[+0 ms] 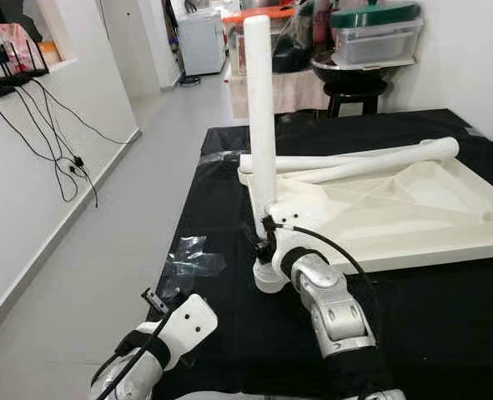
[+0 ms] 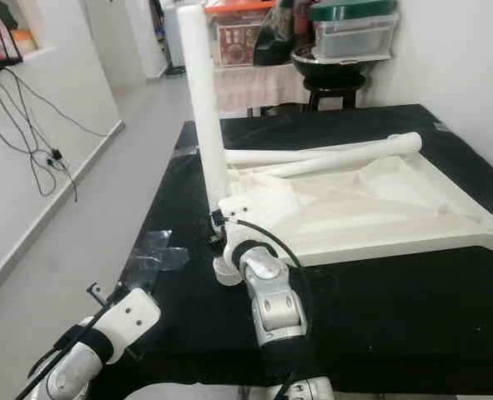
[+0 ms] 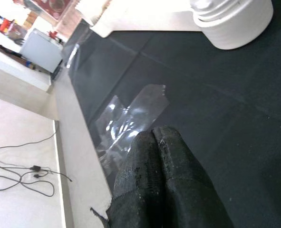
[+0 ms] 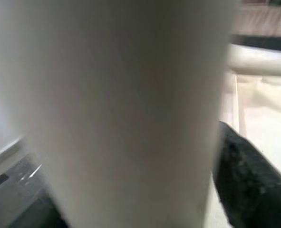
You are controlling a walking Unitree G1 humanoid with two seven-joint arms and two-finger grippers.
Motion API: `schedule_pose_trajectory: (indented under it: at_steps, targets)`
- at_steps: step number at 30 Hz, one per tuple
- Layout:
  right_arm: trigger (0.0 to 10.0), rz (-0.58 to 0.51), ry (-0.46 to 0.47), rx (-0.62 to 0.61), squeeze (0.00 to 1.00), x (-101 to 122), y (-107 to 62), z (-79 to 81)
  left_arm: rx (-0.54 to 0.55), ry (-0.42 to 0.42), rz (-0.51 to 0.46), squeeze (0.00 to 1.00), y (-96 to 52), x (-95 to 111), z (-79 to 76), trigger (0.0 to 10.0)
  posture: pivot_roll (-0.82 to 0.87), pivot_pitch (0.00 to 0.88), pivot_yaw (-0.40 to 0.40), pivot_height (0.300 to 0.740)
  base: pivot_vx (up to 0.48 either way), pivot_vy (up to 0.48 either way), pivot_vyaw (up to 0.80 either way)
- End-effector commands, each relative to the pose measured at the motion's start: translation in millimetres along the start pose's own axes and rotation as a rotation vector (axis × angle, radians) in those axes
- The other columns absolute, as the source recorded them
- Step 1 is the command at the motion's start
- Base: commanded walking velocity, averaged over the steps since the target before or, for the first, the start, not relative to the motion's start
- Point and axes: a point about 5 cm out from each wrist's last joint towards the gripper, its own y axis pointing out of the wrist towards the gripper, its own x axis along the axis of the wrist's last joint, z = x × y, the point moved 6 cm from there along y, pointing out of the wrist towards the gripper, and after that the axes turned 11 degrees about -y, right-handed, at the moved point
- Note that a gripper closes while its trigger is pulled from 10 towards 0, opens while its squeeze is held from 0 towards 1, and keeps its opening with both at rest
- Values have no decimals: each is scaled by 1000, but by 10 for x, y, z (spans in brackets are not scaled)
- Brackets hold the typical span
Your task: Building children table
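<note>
White table leg (image 1: 260,108), upright at the near-left corner of the upturned tabletop (image 1: 413,212) on black cloth (image 1: 446,333): right gripper (image 1: 267,236) is clasping its lower end, seemingly for seating it, while left gripper (image 3: 164,185), fingers pressed together, is idling near the cloth's edge.

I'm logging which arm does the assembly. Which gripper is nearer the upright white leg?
Right. The right gripper clasps the upright white leg near its base; the left gripper hangs apart, beside the black mat's edge.
</note>
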Motion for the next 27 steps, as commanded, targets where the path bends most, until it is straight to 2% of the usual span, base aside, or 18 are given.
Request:
schedule_pose_trajectory:
  at_steps: [1, 2, 3, 4, 5, 6, 7, 8, 10, 13, 15, 16, 18, 19, 27]
  targets:
    - [10000, -122, 25, 163, 1000, 331, 89, 121, 5, 15, 7, 0, 28, -16, 28, 10000, -73, 0, 73, 740, 0, 0, 0]
    - [10000, -122, 25, 163, 1000, 331, 89, 121, 5, 15, 7, 0, 28, -16, 28, 10000, -73, 0, 73, 740, 0, 0, 0]
    - [10000, -179, 7, 290, 1000, 443, 105, 165, 5, 15, 7, 0, 37, -16, 30, 10000, -72, 0, 73, 740, 0, 0, 0]
    - [10000, -179, 7, 290, 1000, 443, 105, 165, 5, 15, 7, 0, 37, -16, 30, 10000, -72, 0, 73, 740, 0, 0, 0]
    - [10000, -218, -47, 409, 510, 519, 98, 190, 5, 15, 7, 0, 47, -14, 33, 10000, -66, 0, 72, 740, 0, 0, 0]
    - [10000, -235, -85, 481, 510, 553, 85, 196, 5, 15, 6, 0, 53, -12, 35, 10000, -66, 0, 72, 740, 0, 0, 0]
    - [10000, -213, -135, 574, 0, 503, 63, 217, 5, 15, 6, 0, 59, -11, 38, 10000, -67, 0, 70, 740, 0, 0, 0]
    - [10000, -213, -135, 574, 0, 503, 63, 217, 5, 15, 6, 0, 59, -11, 38, 10000, -67, 0, 70, 740, 0, 0, 0]
    - [10000, -165, -226, 688, 0, 388, 32, 220, 5, 14, 6, 0, 70, -4, 43, 10000, -61, 0, 65, 740, 0, 0, 0]
    - [10000, -149, -232, 739, 0, 363, 30, 217, 5, 15, 6, 0, 76, -2, 44, 10000, -60, 0, 64, 740, 0, 0, 0]
    - [10000, -148, -199, 787, 0, 390, 49, 216, 5, 15, 5, 0, 83, 1, 47, 10000, -60, 0, 66, 740, 0, 0, 0]
    - [7569, -149, -177, 802, 0, 418, 75, 220, 5, 15, 5, 0, 89, 4, 46, 10000, -56, 2, 65, 740, 0, 0, 0]
    - [7569, -149, -177, 802, 0, 418, 75, 220, 5, 15, 5, 0, 89, 4, 46, 10000, -56, 2, 65, 740, 0, 0, 0]
    - [0, -154, -159, 833, 0, 454, 98, 236, 5, 14, 4, 0, 98, 9, 43, 10000, -51, 3, 64, 740, 0, 0, 0]
    - [0, -138, -139, 887, 0, 419, 108, 240, 5, 14, 2, 0, 114, 20, 30, 10000, -49, 7, 62, 740, 0, 0, 0]
